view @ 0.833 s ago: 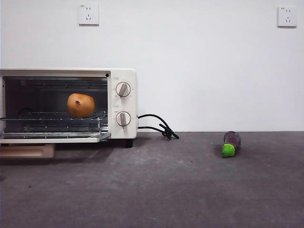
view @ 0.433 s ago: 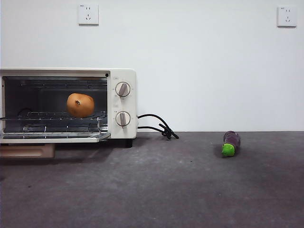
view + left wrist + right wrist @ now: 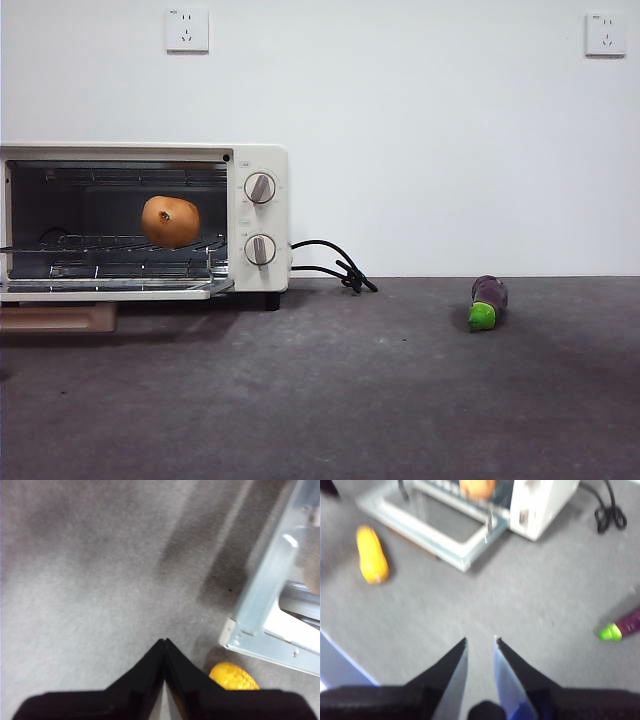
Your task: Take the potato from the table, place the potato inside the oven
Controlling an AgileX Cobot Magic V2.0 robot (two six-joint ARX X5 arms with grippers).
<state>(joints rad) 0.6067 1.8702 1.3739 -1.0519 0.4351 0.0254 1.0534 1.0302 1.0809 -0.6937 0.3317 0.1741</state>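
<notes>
Nothing moved: one potato [image 3: 170,221] in one oven [image 3: 255,160].

Potato [image 3: 170,221]: orange-tan oval, small dark spot facing out, sitting on the wire rack inside the oven, right half of the cavity | Oven [image 3: 258,165]: cream-white, door dropped open and flat, 2 round knobs, black cord trailing right, at the table's [image 3: 350,400] far left by the wall
</notes>
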